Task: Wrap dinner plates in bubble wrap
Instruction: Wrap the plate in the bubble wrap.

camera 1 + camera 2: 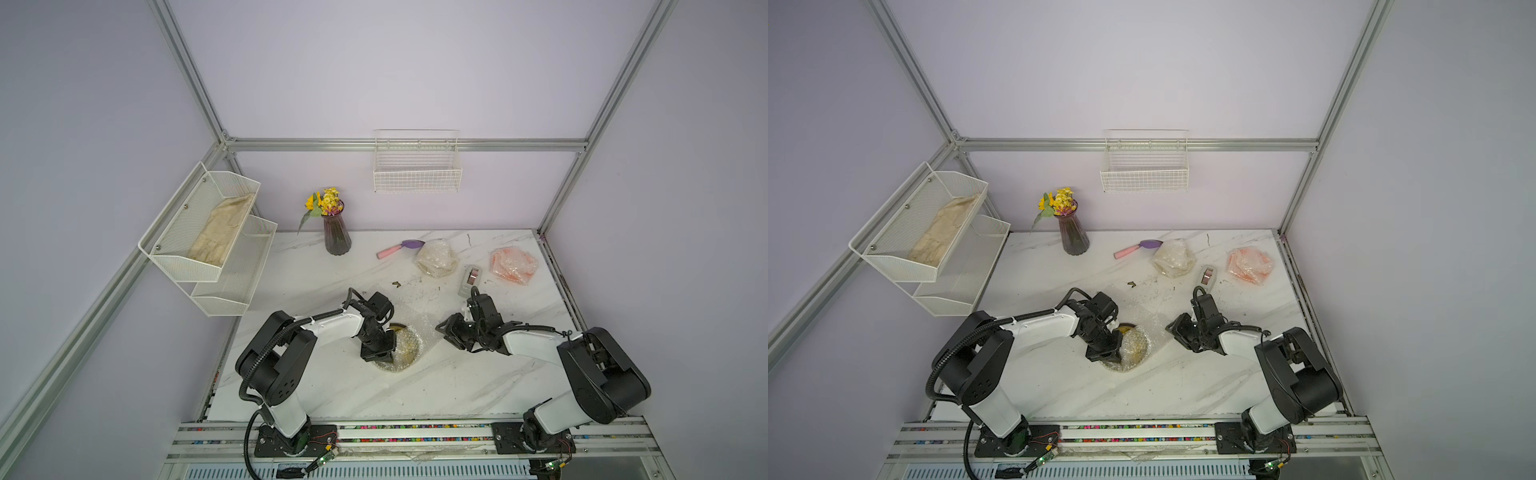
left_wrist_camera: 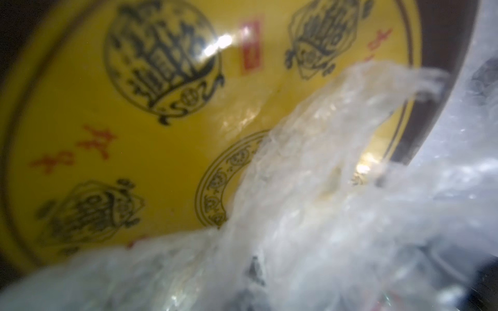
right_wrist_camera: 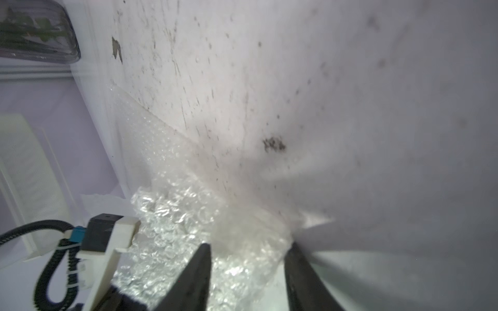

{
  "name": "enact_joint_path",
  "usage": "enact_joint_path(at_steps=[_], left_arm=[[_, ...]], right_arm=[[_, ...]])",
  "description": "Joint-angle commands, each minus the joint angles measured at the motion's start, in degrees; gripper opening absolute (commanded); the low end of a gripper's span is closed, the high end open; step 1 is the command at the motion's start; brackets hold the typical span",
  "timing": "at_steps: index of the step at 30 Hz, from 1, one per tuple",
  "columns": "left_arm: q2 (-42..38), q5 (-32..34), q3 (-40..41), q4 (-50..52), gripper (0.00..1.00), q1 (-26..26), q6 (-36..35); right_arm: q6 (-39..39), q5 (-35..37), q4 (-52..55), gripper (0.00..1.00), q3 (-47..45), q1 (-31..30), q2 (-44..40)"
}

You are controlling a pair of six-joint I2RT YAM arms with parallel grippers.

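The yellow plate (image 1: pixel 409 343) with dark ornate marks lies at the table's middle front, and crinkly bubble wrap (image 1: pixel 419 309) lies under it and partly over it. My left gripper (image 1: pixel 376 358) points down at the plate's left edge. In the left wrist view the plate (image 2: pixel 167 150) fills the picture, and a bunched fold of wrap (image 2: pixel 310 188) runs into the shut jaws. My right gripper (image 3: pixel 249 258) is open, low at the sheet's right edge, with wrap (image 3: pixel 175 223) between its fingers (image 3: pixel 200 272). Two wrapped plates lie at the back, a cream one (image 1: pixel 436 257) and an orange one (image 1: pixel 513 264).
A grey tape dispenser (image 1: pixel 469 280) stands just behind my right gripper. At the back are a dark vase of flowers (image 1: pixel 336 235) and a pink-handled tool (image 1: pixel 399 247). A white rack holding a beige cloth (image 1: pixel 216 232) hangs on the left wall, and a wire basket (image 1: pixel 417 172) hangs on the back wall.
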State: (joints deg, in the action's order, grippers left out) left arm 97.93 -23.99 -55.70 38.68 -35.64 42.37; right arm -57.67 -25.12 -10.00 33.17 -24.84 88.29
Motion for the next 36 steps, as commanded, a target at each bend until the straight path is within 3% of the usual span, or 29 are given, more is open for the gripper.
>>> enact_joint_path(at_steps=[1, 4, 9, 13, 21, 28, 33, 36], left_arm=[[1.52, 2.83, 2.34, 1.31, 0.05, 0.58, -0.8], [1.39, 2.91, 2.27, 1.31, 0.04, 0.66, -0.8], [1.54, 2.88, 1.52, 1.23, 0.04, 0.75, -0.93], [1.97, 2.98, 1.21, 1.27, 0.03, 0.75, -1.08], [1.47, 2.94, 1.62, 0.58, 0.03, 1.01, -1.08], [-2.53, 2.59, 3.84, -2.35, 0.02, 2.13, -0.63], [-10.12, 3.98, 1.91, -0.79, 0.04, 3.73, -0.12], [-11.86, 1.42, -3.42, 2.35, 0.09, 4.0, -1.99]], right_arm=[[-0.89, 1.92, -2.92, 0.21, -1.22, 1.09, 1.28], [0.28, 2.55, -1.47, 0.0, -0.3, 1.08, -1.92], [2.69, 2.84, 6.82, 0.0, 5.16, -3.01, -8.08], [1.85, 4.38, 9.82, 0.0, 8.7, -10.13, -9.28], [-5.65, 6.92, 0.7, 0.0, 11.36, -24.62, 0.63], [-8.71, 6.67, -6.66, 0.0, 11.58, -28.42, 11.72], [-8.5, 7.94, -1.94, 0.0, 10.23, -28.51, 13.82], [-7.52, 8.03, 0.74, 0.0, 9.94, -28.51, 14.13]])
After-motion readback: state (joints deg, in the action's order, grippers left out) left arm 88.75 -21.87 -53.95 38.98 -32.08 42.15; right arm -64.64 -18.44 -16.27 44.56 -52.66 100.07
